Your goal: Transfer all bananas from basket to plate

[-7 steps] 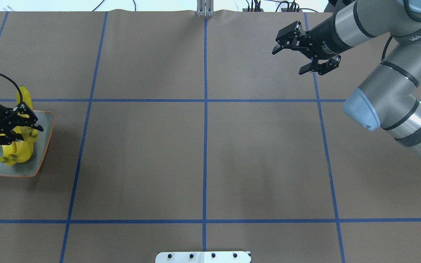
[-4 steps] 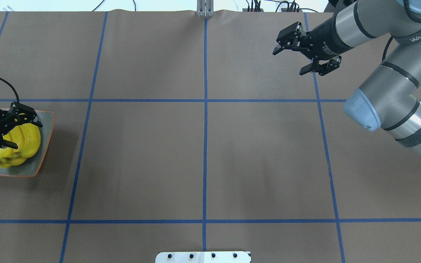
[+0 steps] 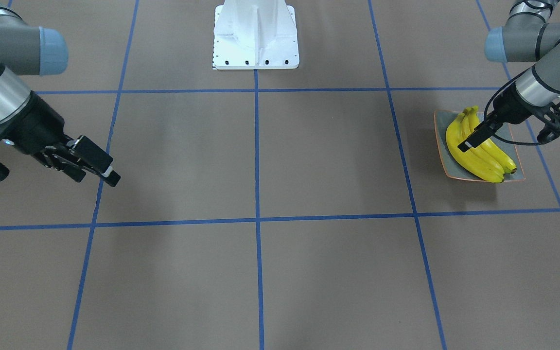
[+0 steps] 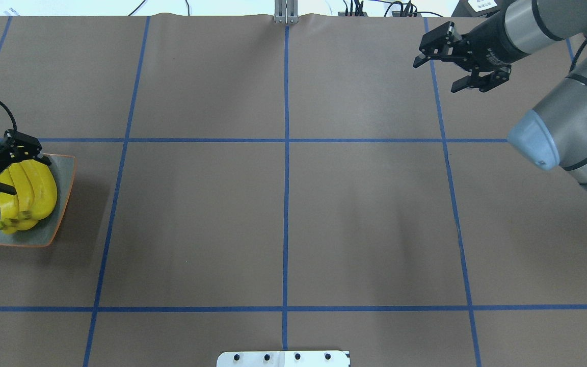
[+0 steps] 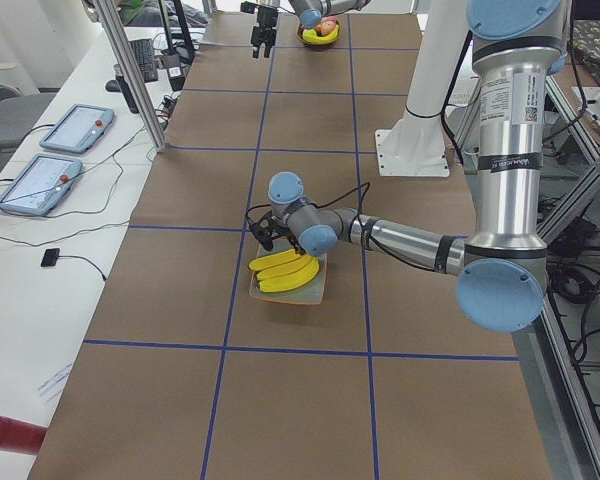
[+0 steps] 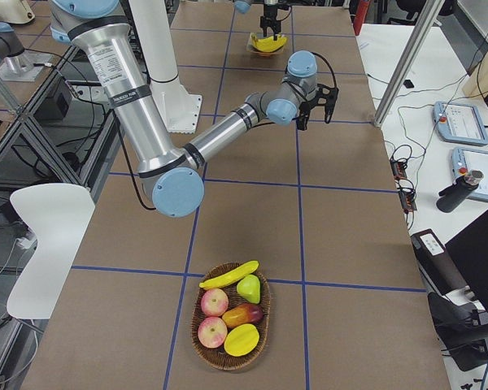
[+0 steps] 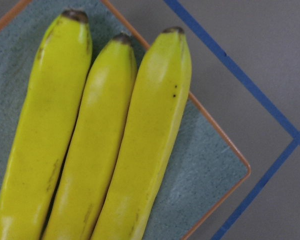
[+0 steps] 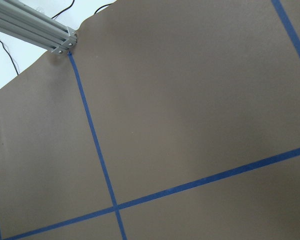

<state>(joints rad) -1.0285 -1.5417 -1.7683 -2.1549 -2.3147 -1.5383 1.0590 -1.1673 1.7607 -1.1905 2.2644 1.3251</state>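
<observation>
The left gripper (image 4: 30, 177) is hanging spread wide just over the plate (image 7: 205, 165) at the left end of the desk (image 4: 365, 219), grasping nothing. A bunch of bananas (image 4: 36, 199) is lying flat inside the orange rim beneath it. The left wrist view is showing three of them side by side with their dark tips pointing toward one corner. Whether a finger is grazing the fruit cannot be told. This looks like the release that closes one delivery, so I judge the task to be nearing its end but not finished. At the opposite end of the desk the basket (image 6: 265, 317) is holding a single banana (image 6: 228, 275), which is resting across the top of the other fruit (image 6: 214, 302). The right gripper (image 4: 435, 76) is hovering released and empty above bare desk, well apart from that basket. The next move is probably calling for the left arm to lift clear without nudging the bunch. The right arm would be reaching back to the basket and closing across the middle of the lone banana. Since basket and plate are sitting at opposite ends, a hand-over between the arms is likely to be needed.
</observation>
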